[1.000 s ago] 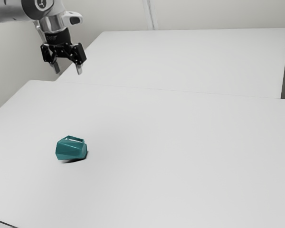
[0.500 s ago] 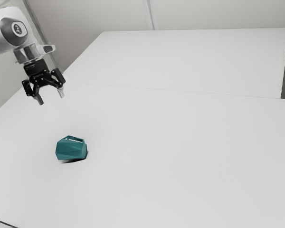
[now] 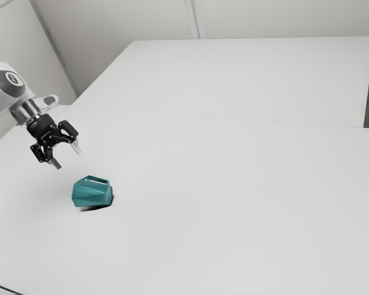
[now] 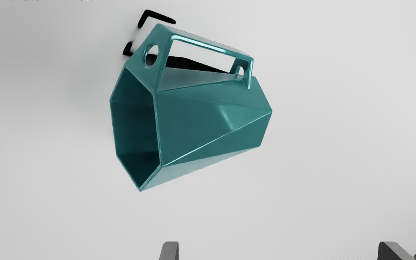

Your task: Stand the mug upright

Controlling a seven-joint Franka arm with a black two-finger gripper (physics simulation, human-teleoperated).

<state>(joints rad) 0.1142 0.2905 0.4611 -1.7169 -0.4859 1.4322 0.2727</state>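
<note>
One gripper (image 3: pixel 66 157), open & empty, near mug (image 3: pixel 92 193) lying on its side on tbl (image 3: pixel 234 203); off-centre pinch on tapered body might make it roll/slip, esp. if handle (image 4: pixel 211 46) gets in the way

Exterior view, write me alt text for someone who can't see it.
A teal, faceted mug lies on its side on a plain white table. A black two-finger gripper hangs open, clear of it, toward the exterior view's left.

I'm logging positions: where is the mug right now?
The mug lies on its side on the table, toward the exterior view's left, near the open gripper.
</note>
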